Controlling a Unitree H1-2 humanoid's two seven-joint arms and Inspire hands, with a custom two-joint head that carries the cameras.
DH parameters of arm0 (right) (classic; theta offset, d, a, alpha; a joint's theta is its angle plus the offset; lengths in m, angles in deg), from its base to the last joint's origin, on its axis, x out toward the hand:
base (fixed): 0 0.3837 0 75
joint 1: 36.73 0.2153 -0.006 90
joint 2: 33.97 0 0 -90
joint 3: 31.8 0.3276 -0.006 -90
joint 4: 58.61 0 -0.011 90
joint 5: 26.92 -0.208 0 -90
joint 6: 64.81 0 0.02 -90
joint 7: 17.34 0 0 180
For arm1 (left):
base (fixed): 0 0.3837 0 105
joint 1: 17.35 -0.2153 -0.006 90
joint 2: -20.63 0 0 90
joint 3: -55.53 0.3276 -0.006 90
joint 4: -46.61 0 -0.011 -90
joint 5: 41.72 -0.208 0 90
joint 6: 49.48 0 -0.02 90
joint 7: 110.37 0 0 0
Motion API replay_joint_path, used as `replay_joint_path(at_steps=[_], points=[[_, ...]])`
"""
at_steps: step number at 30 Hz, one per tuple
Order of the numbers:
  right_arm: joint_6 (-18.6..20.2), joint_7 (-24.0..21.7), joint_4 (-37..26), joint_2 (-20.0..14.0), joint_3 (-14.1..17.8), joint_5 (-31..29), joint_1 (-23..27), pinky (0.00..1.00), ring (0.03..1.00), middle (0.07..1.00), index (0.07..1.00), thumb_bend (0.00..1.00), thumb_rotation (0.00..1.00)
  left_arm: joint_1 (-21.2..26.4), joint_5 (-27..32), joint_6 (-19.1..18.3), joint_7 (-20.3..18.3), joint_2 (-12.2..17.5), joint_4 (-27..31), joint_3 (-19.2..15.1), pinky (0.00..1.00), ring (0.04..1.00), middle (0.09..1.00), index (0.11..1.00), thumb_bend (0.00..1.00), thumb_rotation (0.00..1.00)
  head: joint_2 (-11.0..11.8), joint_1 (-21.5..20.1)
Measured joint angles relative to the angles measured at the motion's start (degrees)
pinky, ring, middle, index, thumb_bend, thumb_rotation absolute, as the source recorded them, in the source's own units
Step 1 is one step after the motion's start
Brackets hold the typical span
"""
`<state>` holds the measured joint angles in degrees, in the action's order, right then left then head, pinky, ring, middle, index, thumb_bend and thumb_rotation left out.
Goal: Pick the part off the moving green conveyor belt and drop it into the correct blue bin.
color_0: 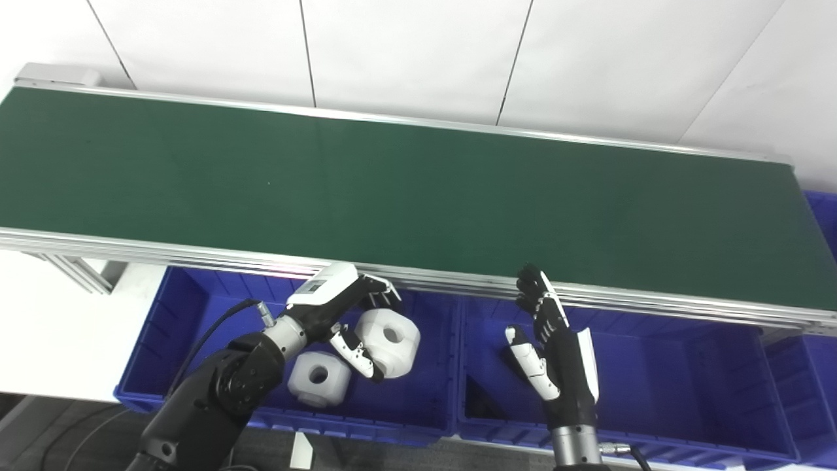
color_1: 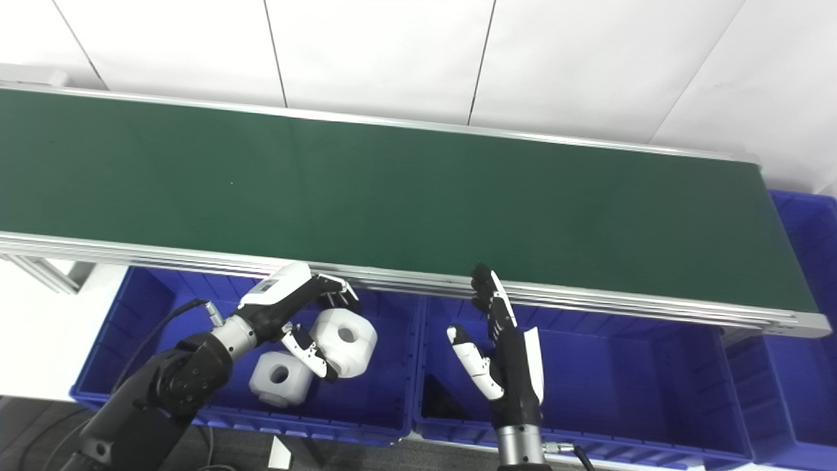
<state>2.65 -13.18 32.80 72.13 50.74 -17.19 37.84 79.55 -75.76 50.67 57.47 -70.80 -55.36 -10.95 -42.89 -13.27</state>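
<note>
Belt run looks nearly done: the long dark green conveyor belt (color_0: 392, 190) carries nothing. 3 blue plastic bins show; the left blue bin (color_0: 196, 301) has 2 chunky white holed parts. Left hand (color_0: 346, 314) loosely cups the white holed part (color_0: 390, 340) at 3 o'clock of the other, not yet released. Right hand (color_0: 549, 347) open, holding nothing.

Nothing here can be read. The left hand (color_0: 340, 307), lower left of the frame, carries a small grey label, its print too blurred to read.
</note>
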Motion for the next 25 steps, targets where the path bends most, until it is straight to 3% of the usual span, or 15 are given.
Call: replay_joint_path(at_steps=[2, 6, 7, 15, 25], points=[[0.0, 0.0, 0.0, 0.0, 0.1, 0.0, -0.1, 0.88, 0.919, 0.914, 0.933, 0.72, 0.77, -1.3, 2.7, 0.0, 0.0, -1.0, 1.5, -1.5, 0.8, 0.871, 0.902, 0.895, 0.7, 0.37, -0.4, -0.2], [0.0, -0.1, -0.1, -0.1, 0.3, 0.1, -0.2, 0.88, 0.927, 0.921, 0.941, 0.71, 0.78, -3.6, 10.2, 0.7, 0.4, -4.2, 4.4, -4.1, 0.84, 0.908, 0.937, 0.937, 0.73, 0.49, -0.4, 0.8], [0.0, -0.3, -0.3, -0.4, 0.4, -0.2, -0.2, 0.89, 0.933, 0.927, 0.945, 0.71, 0.77, -4.4, 11.9, 1.0, 0.6, -5.5, 5.4, -4.7, 0.9, 0.955, 0.978, 0.98, 0.74, 0.54, -0.6, 2.1], [0.0, -1.8, -1.0, -3.2, 1.2, -2.8, -1.8, 0.9, 0.929, 0.917, 0.937, 0.71, 0.76, -10.9, 15.0, 2.5, 4.0, -12.6, 9.5, -4.8, 1.0, 1.0, 1.0, 1.0, 0.74, 0.62, -0.8, 6.1], [0.1, -2.7, -2.7, -3.6, 1.5, -4.6, -2.6, 0.88, 0.914, 0.912, 0.931, 0.73, 0.74, -12.4, 17.5, 9.5, 5.3, -13.1, 8.3, -4.8, 1.0, 1.0, 1.0, 1.0, 0.75, 0.66, -1.7, 7.4]])
